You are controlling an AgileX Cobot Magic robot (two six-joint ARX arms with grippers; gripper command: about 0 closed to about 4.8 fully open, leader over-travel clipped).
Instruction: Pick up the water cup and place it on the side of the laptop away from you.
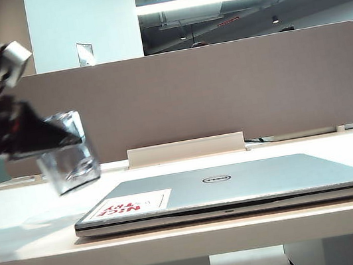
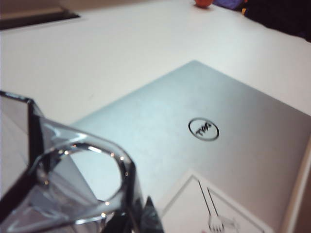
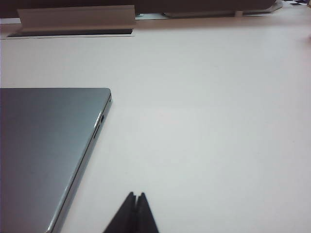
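— Where's our water cup [image 1: 68, 162]?
— In the air, tilted, over the counter's [image 1: 29, 223] left end beside the laptop [image 1: 239, 186]; our left gripper [image 1: 53, 140] pinches it.
— And the right gripper [image 3: 135, 201]?
— Pressed together, above bare counter off the laptop's right edge.

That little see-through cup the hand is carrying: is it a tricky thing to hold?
Probably light: the left hand holds the water cup tilted, clear of the table. Its glossy plastic looks slippery. Narrowing toward the base, it may tip easily once set down beyond the laptop.
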